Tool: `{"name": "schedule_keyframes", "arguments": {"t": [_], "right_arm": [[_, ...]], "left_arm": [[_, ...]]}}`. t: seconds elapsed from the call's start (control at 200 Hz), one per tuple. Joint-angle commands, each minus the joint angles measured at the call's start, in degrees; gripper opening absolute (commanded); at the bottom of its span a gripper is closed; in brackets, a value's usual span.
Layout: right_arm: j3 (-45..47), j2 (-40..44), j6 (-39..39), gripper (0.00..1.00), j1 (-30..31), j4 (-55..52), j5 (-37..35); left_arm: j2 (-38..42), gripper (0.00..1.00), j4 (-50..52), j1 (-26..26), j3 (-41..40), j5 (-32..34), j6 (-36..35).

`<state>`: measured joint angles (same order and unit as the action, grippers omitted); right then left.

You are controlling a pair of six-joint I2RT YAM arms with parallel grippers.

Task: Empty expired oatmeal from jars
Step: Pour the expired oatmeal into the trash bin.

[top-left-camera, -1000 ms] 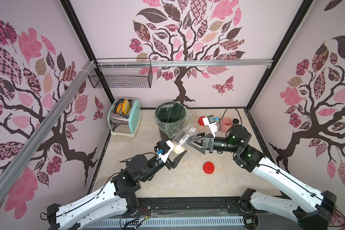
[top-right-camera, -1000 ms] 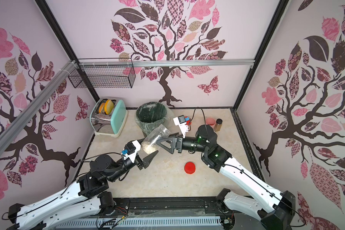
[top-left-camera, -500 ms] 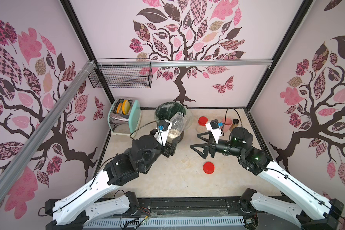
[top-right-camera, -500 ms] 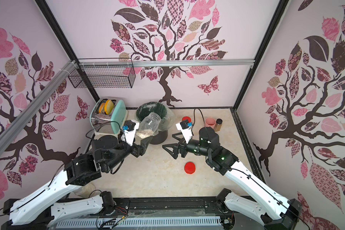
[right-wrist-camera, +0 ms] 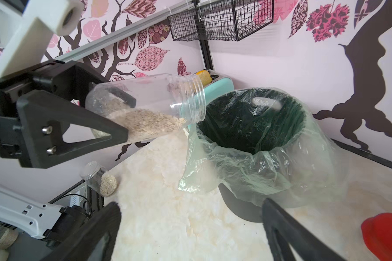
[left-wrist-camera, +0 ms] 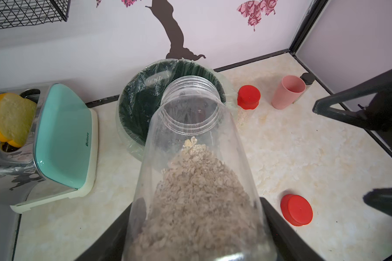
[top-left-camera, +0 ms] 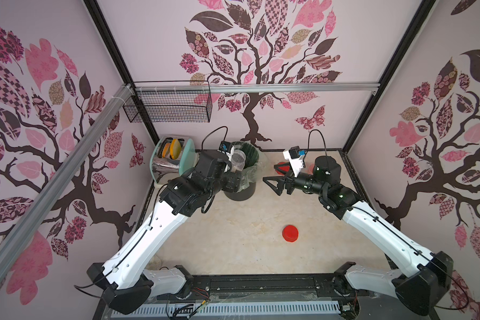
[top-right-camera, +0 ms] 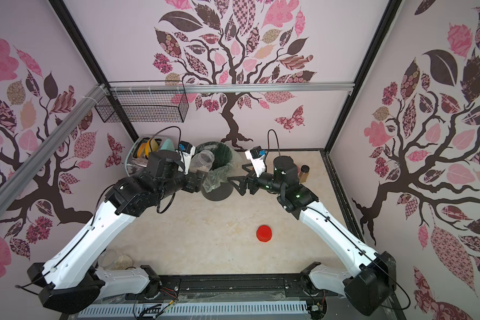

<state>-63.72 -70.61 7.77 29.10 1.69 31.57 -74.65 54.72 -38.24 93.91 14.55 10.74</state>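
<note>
— How far along are we?
— The lined bin (right-wrist-camera: 235, 210) is just ahead of my left claw (left-wrist-camera: 196, 203), which clamps the opened jar (right-wrist-camera: 149, 101), its mouth at the rim. The oatmeal (right-wrist-camera: 145, 122) is unpoured. The red-lidded jar (left-wrist-camera: 248, 99) and the clear-lidded jar (right-wrist-camera: 100, 178) wait.
— What changed?
— A second ago the jar hung mid-table between both claws. Now my right claw (right-wrist-camera: 189, 205) gapes wide, empty.

Your two top views look steeply down from high above the front edge toward the back wall (top-left-camera: 344, 116), side by side, sharing nearly the same picture of the whole table (top-left-camera: 233, 243). Your left wrist view sits close behind the jar (left-wrist-camera: 190, 101), facing along it to the bin (left-wrist-camera: 140, 97) beyond. Your right wrist view looks low across the table at that same jar and bin from the opposite side, close in
</note>
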Motion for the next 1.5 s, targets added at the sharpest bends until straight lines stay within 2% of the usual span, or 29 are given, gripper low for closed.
{"name": "schedule_keyframes", "arguments": {"t": [0.0,0.23,0.505,0.675,0.93,1.14,1.496], "right_arm": [[-3.3,-1.3,0.4,1.00,-1.1,2.9,3.7],[-5.7,-4.8,-0.4,1.00,-2.2,3.7,4.4],[-8.2,-8.2,-1.3,1.00,-3.5,4.3,6.3],[-8.2,-8.9,-5.0,1.00,-4.4,4.5,7.8],[-7.7,-8.8,-12.2,1.00,-4.5,4.4,9.0],[-5.9,-7.5,-22.3,1.00,-4.5,6.8,12.9],[-11.0,-10.8,-34.1,1.00,-4.5,-0.2,14.9]], "left_arm": [[-2.6,0.00,0.7,2.1,3.4,-3.9,0.3],[-9.7,0.00,4.2,6.3,10.3,-7.0,0.8],[-19.8,0.00,13.8,8.1,23.5,-6.9,3.4],[-24.7,0.00,18.7,8.7,30.8,-7.0,4.6],[-27.9,0.00,20.7,9.0,33.6,-6.5,7.4],[-28.6,0.00,21.5,9.1,33.7,-5.5,8.5],[-31.5,0.00,25.5,10.8,39.3,-7.4,12.7]]}}
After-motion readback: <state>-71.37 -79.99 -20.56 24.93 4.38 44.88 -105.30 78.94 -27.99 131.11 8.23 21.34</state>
